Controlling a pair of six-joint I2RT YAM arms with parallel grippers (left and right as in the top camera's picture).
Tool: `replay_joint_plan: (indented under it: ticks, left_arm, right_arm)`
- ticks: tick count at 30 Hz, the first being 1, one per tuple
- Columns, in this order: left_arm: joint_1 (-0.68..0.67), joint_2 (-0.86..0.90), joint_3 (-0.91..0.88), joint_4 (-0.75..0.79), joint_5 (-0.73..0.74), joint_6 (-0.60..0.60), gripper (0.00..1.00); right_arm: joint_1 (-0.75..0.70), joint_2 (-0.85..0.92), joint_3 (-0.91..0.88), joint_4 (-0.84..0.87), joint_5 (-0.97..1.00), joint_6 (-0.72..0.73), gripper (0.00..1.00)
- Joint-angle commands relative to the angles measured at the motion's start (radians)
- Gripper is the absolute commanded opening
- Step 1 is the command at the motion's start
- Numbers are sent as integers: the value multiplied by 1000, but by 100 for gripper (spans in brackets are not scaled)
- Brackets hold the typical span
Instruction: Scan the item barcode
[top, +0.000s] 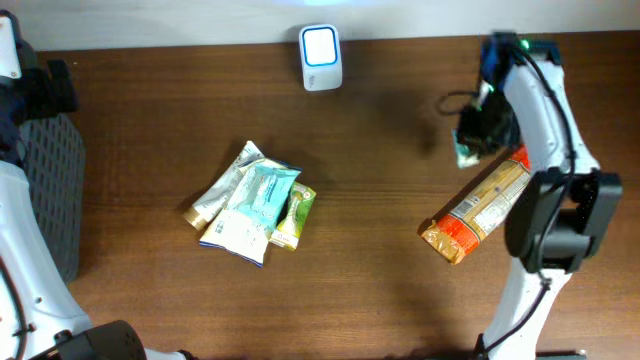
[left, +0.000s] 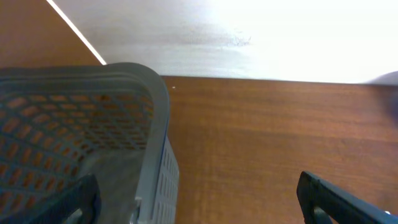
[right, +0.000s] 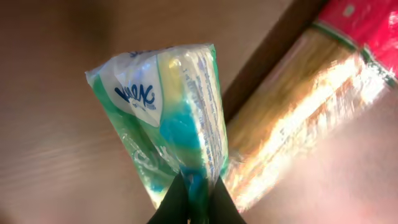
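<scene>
**Packet in Grip, Scan Already Made**

Holding tissue packet (right: 168, 112) by one end in right gripper (right: 198, 185), pinched tight on the wrapper, seemingly clear of the tabletop (top: 380, 200) at its right rear. Pointing straight out from the fingertips along its long axis, logo face up to the wrist camera; no barcode in sight. Judged mid-carry. Next: setting the packet down on the tabletop beside the pasta packet. Idling with left gripper (left: 199, 202) spread wide beside the basket (left: 124, 112).

The tabletop (top: 390, 230) is brown wood grain; the scanner (top: 321, 57) white with a pale blue face; the pack (right: 168, 118) green, white and blue; the basket (left: 81, 124) a grey lattice
</scene>
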Motion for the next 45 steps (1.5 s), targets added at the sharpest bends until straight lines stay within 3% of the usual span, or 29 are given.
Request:
replay_joint_plan:
  ticks: [1,4,7,11,14,19,27,32,36,43,45]
  left_arm:
    - [-1,-15,7,1,3,15,99]
    - [-1,-15,7,1,3,15,99]
    - [-1,-15,7,1,3,15,99]
    - [-1,-15,7,1,3,15,99]
    - [-1,-15,7,1,3,16,99]
    - [-1,-15,7,1,3,15,99]
    - [-1,-15,7,1,3,15,99]
    - [-1,-15,7,1,3,15,99]
    - [-1,-15,7,1,3,16,99]
    - [-1,-15,7,1,3,15,99]
    - [-1,-15,7,1,3,15,99]
  right_arm:
    - [-72,-8,-158,103,-6,16,28]
    - [-88,-9,-164,123,-7,2,52]
    - [-88,-16,-35,53,-120,-101,54]
    - [-67,-33,204,-89,-386,-215,54]
    - [-5,-33,256,-90,-496,-225,54]
    - [175,-23,212,-6,-495,-219,54]
    - [391,-23,-28,185,-492,-32,53]
    - [491,-23,-93,231,-492,-6,52]
    - [560,-23,-101,259,-491,21,44]
    - [787,3,-101,378,-255,283,42]
    - [838,35,-102,382,-220,304,37]
